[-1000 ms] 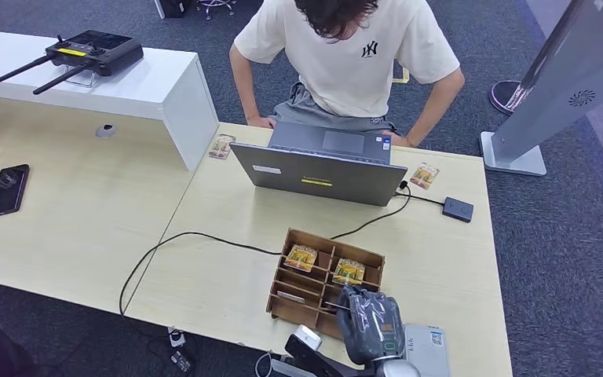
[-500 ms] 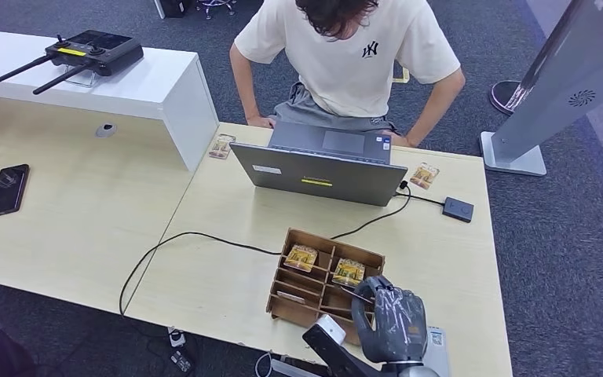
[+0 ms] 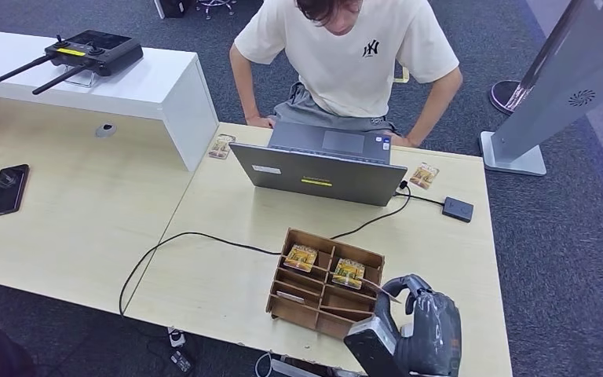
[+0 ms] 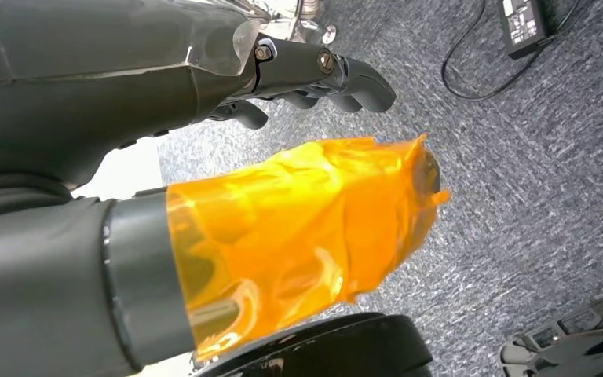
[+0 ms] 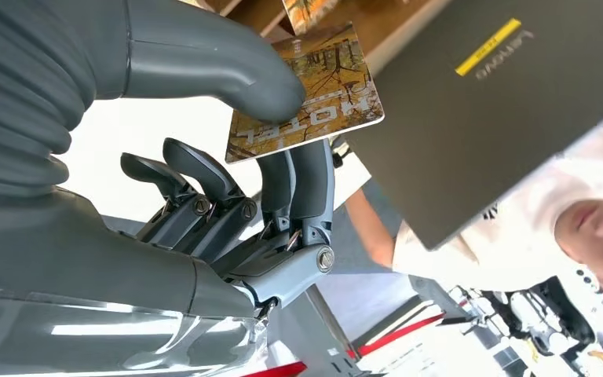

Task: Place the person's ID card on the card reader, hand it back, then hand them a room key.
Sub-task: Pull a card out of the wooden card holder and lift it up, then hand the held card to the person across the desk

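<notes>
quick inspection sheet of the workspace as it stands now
surface: light wooden table, beside a second desk.
job's things: room key card pinched by the right robot hand; more cards in the wooden tray; black card reader bare; loose card by the laptop.
clutter: phone, another card, remote controller on the white shelf.
grippers: right robot hand holds the card above the table's near edge; left robot hand hangs over carpet, holding nothing.
cables: black cable crosses the table; one runs from the reader to the laptop.
surroundings: person seated behind the laptop; grey carpet.
</notes>
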